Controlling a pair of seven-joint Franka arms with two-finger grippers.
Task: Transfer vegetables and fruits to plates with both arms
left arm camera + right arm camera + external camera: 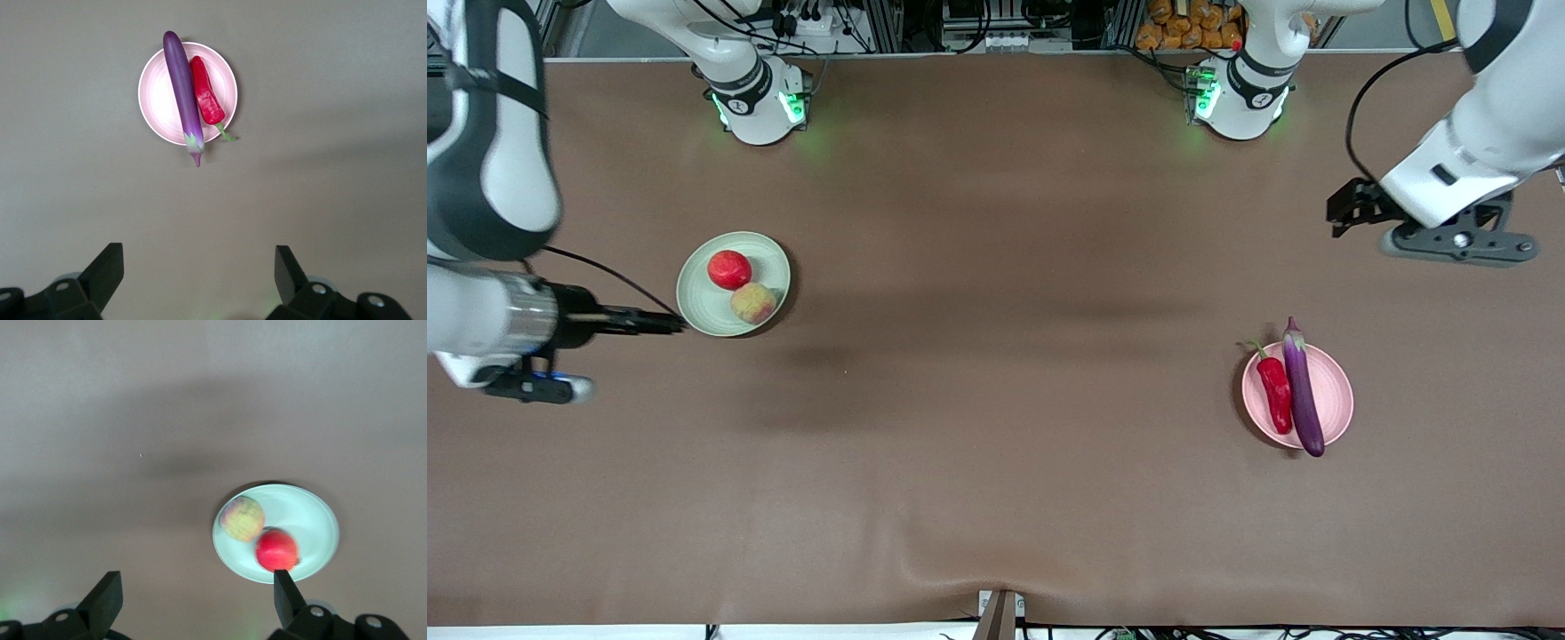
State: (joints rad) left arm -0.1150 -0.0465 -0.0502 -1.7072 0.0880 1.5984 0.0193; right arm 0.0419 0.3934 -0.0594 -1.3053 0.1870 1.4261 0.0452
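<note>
The pale green plate [694, 307] holds the bright red fruit [729, 269] and the yellowish-green fruit [753, 303]. The pale pink plate [1329, 396] holds the purple eggplant [1303, 391] and the red chili pepper [1276, 391]; the eggplant's ends overhang the rim. My left gripper [1352, 209] is open and empty, up over bare table at the left arm's end. Its wrist view shows the pink plate [157, 93], eggplant [181, 87] and chili [207, 100] well apart from it. My right gripper [193, 587] is open and empty, beside the green plate [307, 513]; the front view shows its fingers.
A brown cloth [996, 427] covers the table. The two arm bases [760, 102] [1236, 98] stand along the edge farthest from the front camera. The right arm's wrist and cable [623, 320] reach close to the green plate's rim. A small bracket [1000, 613] sits at the near edge.
</note>
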